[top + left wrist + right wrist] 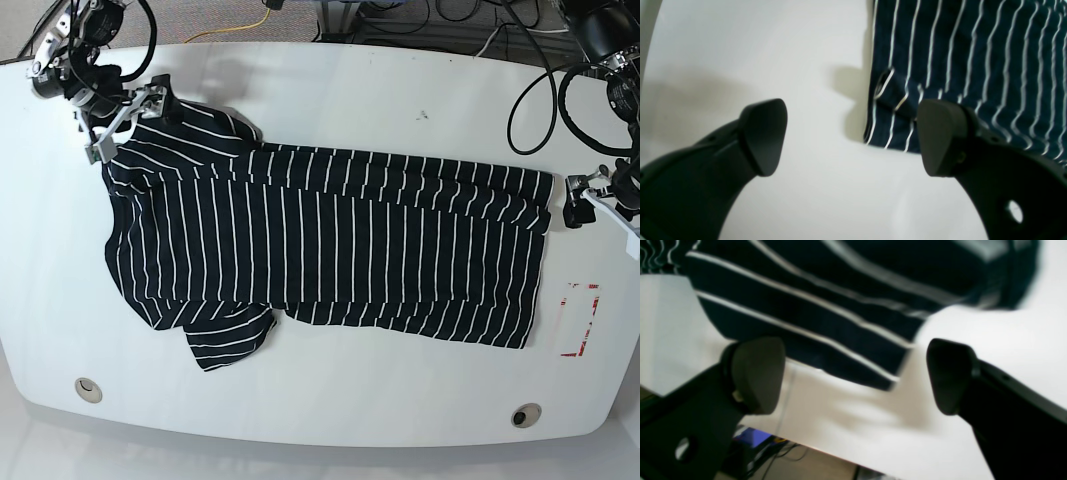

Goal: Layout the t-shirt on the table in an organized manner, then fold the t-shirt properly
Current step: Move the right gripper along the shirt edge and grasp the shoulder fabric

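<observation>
Layout step in hand: the t-shirt (330, 245) lies spread across the worktop (330, 90), far edge rumpled; left gripper (853, 136) and right gripper (853, 376), jaws wide and empty, sit at opposite ends, so smoothing precedes folding.

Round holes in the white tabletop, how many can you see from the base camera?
2. One small round hole sits near the white glossy table's front edge on the picture's left, the other near the same edge on the right. The dark striped t-shirt could hide more.
</observation>
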You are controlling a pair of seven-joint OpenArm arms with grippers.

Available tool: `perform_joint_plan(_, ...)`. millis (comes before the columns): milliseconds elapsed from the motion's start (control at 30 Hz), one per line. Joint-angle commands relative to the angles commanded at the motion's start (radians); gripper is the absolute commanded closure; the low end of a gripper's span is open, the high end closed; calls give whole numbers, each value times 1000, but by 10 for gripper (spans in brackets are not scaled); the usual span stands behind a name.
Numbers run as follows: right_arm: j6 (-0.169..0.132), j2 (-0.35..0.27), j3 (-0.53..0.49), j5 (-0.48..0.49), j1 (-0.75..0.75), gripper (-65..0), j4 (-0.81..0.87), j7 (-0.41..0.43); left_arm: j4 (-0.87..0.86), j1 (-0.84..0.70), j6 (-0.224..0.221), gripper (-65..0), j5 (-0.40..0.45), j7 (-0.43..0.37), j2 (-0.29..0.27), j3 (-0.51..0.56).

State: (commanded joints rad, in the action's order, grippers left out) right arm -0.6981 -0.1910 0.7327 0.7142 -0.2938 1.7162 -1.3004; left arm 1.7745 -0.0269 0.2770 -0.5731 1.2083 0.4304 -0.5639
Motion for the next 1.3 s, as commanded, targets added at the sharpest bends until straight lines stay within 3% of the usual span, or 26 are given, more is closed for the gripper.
perform_joint_plan(500,0,6,-11,5,-26,-650,-29,14,-2,0,0,-585,2,0,0,0)
perform_joint_plan(900,0,8,-87,5,-29,-648,-28,14,-3,0,0,-585,2,0,0,0)
perform_joint_plan(1067,0,6,-107,5,-29,-572,-28,14,-3,2,0,-585,2,0,2,0)
perform_joint_plan(1167,0,6,-109,5,-29,-479,-28,14,-3,2,0,-585,2,0,2,0)
perform_joint_plan(1300,0,6,-109,5,-29,-247,-28,14,-3,2,0,-585,2,0,3,-2)
